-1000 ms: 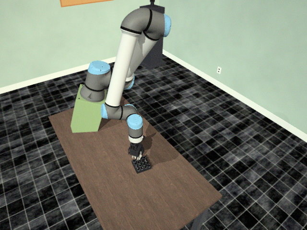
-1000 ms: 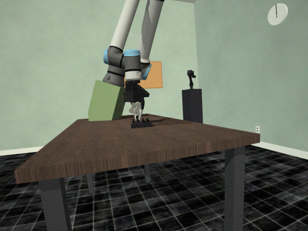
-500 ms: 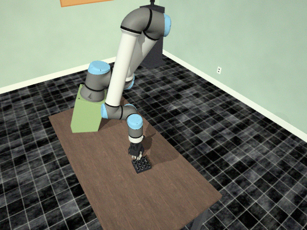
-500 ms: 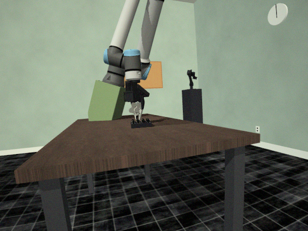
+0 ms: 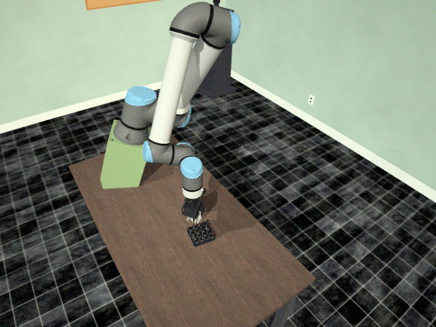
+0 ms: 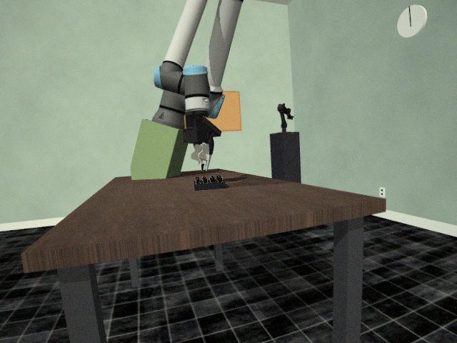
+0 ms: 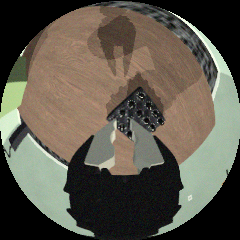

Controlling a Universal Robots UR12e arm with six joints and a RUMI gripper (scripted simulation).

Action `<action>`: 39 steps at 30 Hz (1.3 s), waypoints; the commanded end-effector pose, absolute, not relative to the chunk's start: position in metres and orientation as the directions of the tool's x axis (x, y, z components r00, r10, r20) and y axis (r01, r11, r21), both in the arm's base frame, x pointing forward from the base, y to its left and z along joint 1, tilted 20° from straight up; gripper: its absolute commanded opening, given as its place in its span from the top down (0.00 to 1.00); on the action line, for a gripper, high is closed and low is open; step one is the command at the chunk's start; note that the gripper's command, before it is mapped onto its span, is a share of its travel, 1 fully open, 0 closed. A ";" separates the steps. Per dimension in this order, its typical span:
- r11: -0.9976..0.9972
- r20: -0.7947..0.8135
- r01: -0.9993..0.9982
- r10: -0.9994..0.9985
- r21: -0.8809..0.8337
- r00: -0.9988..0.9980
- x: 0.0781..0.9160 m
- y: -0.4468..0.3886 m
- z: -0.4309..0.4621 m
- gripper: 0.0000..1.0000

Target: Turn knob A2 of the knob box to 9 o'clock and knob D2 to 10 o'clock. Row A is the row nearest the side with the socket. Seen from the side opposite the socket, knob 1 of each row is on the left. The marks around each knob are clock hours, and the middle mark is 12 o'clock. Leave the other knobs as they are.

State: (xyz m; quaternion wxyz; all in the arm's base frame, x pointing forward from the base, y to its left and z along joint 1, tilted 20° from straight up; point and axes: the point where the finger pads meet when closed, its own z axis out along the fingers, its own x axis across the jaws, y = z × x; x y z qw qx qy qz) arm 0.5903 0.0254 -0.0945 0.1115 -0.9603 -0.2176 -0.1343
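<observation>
The knob box (image 5: 201, 241) (image 6: 210, 186) (image 7: 157, 110) sits on the counter (image 5: 148, 225) (image 6: 206, 214) (image 7: 65, 85) — below the claw (image 5: 194, 221) (image 6: 203, 168) (image 7: 122, 119), which hangs above it, fingertips slightly apart — nothing between them.

A pale wall outlet (image 5: 310, 99) (image 6: 382, 192) sat low on the green wall, just above the white baseboard (image 5: 292, 110) (image 6: 417, 219), while a round white clock (image 6: 417, 22) hung high on the same wall, its one visible dark hand pointing nearly straight up. An orange panel (image 5: 119, 3) (image 6: 231, 111) was mounted on the adjoining wall, partly hidden in the exterior view. Near the corner of the room, well apart from the wooden table, stood a dark pedestal (image 5: 220, 75) (image 6: 285, 156) with a small black jointed figure (image 6: 283, 116) upright on top, and dark tiles with pale lines covered the floor (image 5: 274, 169) (image 6: 235, 302).
</observation>
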 end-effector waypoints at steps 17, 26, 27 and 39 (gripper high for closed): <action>-0.880 0.307 0.448 0.388 -0.155 0.869 0.589 0.023 -0.087 0.89; -0.896 0.300 0.411 0.351 -0.168 0.887 0.591 0.023 -0.086 0.89; -0.900 0.298 0.400 0.339 -0.172 0.892 0.592 0.022 -0.086 0.89; -0.955 0.249 0.180 0.119 -0.237 0.961 0.603 0.019 -0.082 0.89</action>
